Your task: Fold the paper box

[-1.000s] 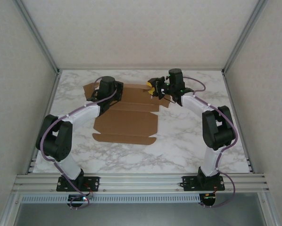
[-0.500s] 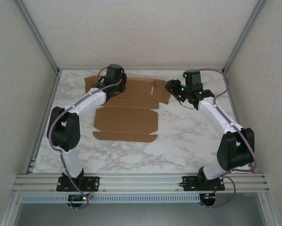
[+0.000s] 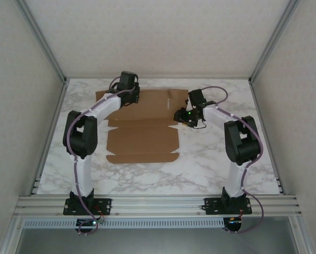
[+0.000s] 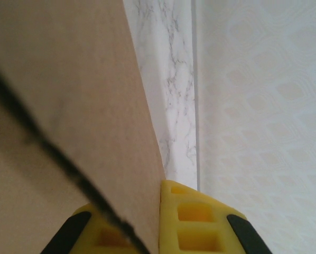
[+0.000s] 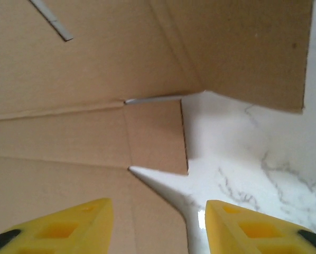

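Quick status on my two arms. My left gripper (image 4: 147,217) is clamped onto the far edge of the paper box (image 3: 142,135), toward its left end. On that wrist cam the brown sheet runs right down between the two yellow fingers (image 4: 195,222), with the right-hand one pressed up against the card's edge. A dark blurry line cuts diagonally across the card just above the other finger, and I can't tell what it is. Off to the right of that gripper there's a thin strip of the marble table (image 3: 211,159), then the patterned wall (image 4: 263,106).

My right gripper (image 5: 158,206) is partly open with nothing in it, hovering over the right-hand edge of the box. Straight ahead between its fingers a little square tab (image 5: 157,136) sticks out of the sheet onto the marble. Further ahead and to the right is a bigger flap (image 5: 237,47). Ahead to the left there's a thin slot (image 5: 50,20) cut into the card. Bare marble sits in front of the right finger.

From overhead the box is opened out as a sheet on the table, lying between the two grippers, with creases running across it. The pinched edge is lifted off the table.
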{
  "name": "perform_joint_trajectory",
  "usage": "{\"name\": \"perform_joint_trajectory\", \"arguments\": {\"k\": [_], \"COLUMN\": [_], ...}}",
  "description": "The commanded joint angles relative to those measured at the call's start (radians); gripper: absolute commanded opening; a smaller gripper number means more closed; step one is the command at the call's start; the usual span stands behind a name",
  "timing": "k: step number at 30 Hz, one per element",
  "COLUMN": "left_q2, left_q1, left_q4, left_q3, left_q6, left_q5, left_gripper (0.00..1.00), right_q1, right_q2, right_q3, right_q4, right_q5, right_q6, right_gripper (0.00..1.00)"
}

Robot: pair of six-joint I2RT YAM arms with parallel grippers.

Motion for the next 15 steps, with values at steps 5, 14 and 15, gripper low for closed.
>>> {"name": "perform_joint_trajectory", "arguments": {"k": [5,14,15], "left_q2": [0.051,0.034,0.03], "left_q1": [0.018,0.026,0.026], "left_q4": [-0.072,-0.049,-0.043], "left_q3": [0.082,0.056,0.05], "left_q6": [0.012,0.004,0.0], "left_q5": [0.019,0.045,0.047], "left_gripper": [0.0,0.0,0.0], "right_q1": [0.001,0.009,0.01], "right_q2": [0.137,0.18,0.18], "right_q3": [0.148,0.135,0.129], "right_q4": [-0.048,0.031,0.047], "right_q5": [-0.01,-0.131,-0.151], "right_q6": [0.021,0.085,0.097], "right_gripper": [0.51,0.52,0.52]}}
